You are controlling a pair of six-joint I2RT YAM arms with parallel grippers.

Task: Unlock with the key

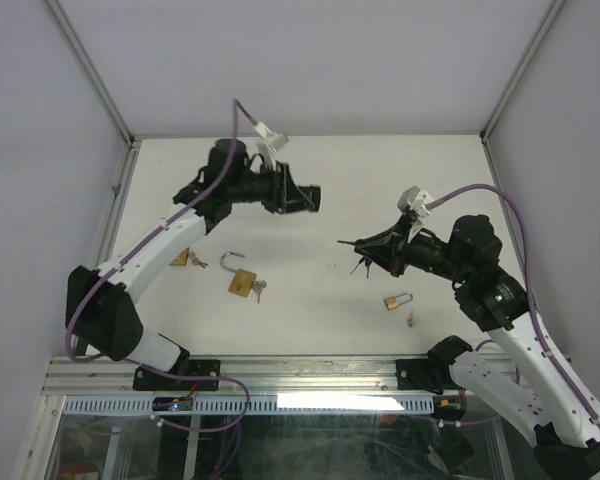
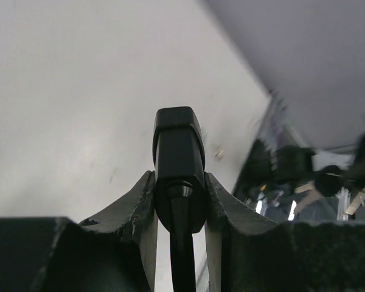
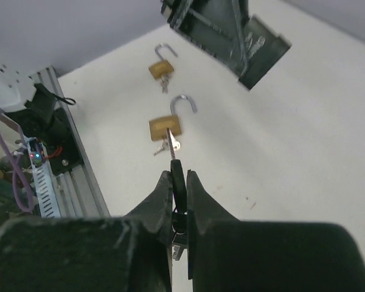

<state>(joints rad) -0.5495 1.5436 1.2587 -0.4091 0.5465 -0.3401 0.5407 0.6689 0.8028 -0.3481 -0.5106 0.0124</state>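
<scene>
Just beyond right tool (image 3: 178, 176): open padlock (image 3: 165, 126)

White arm shells (image 1: 160, 250), black joints (image 1: 105, 315), black left gripper (image 1: 313, 197), purple cables (image 1: 500, 195), white plugs (image 1: 270, 133); small green light (image 1: 497, 297)
</scene>
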